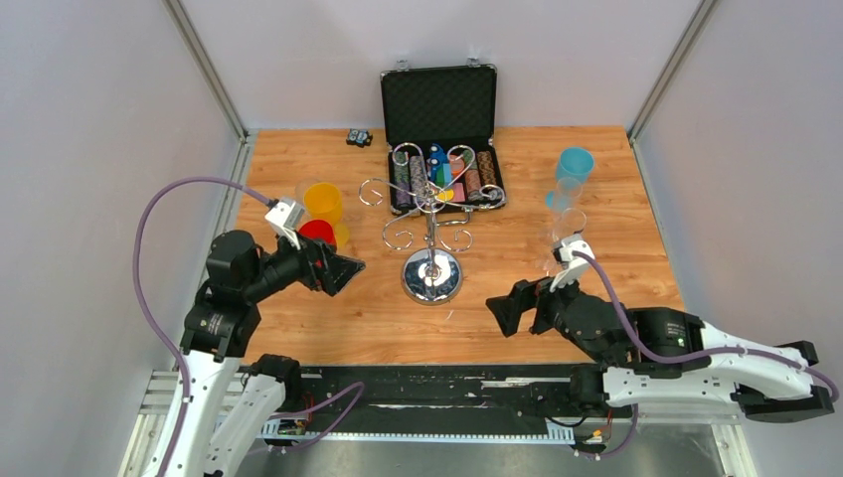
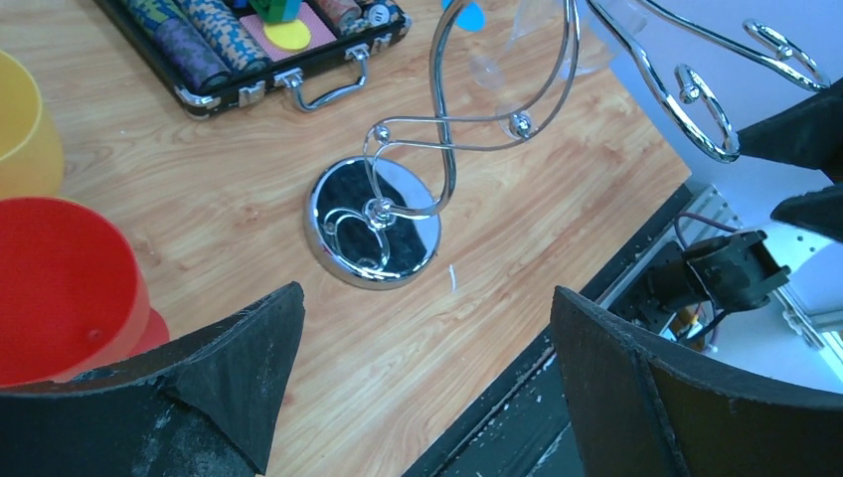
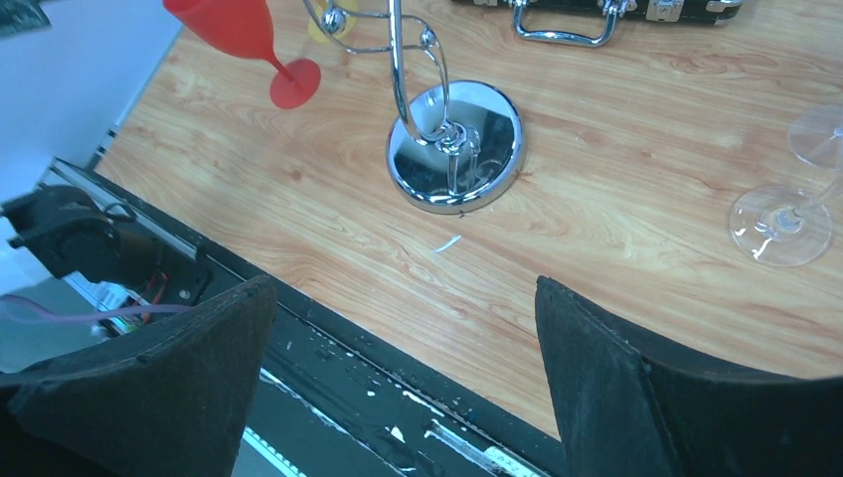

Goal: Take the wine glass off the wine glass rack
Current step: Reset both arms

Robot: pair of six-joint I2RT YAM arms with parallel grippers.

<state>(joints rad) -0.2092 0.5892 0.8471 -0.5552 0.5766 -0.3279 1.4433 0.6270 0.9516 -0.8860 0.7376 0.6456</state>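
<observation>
The chrome wine glass rack (image 1: 431,275) stands mid-table, and I see nothing hanging from its curled arms (image 1: 427,189). Its mirrored base (image 2: 375,221) (image 3: 455,149) shows in both wrist views. A red wine glass (image 1: 318,234) (image 2: 60,288) (image 3: 239,30) and a yellow one (image 1: 323,202) stand on the table left of the rack. A blue glass (image 1: 574,164) and clear glasses (image 1: 568,211) (image 3: 780,224) stand to its right. My left gripper (image 1: 343,270) (image 2: 425,293) hovers open by the red glass. My right gripper (image 1: 502,310) (image 3: 403,283) is open near the front edge.
A black chip case (image 1: 438,134) (image 2: 249,50) lies open behind the rack, full of coloured chips. A small black object (image 1: 359,137) sits at the back left. The black rail (image 1: 427,393) runs along the table's near edge. Grey walls close in both sides.
</observation>
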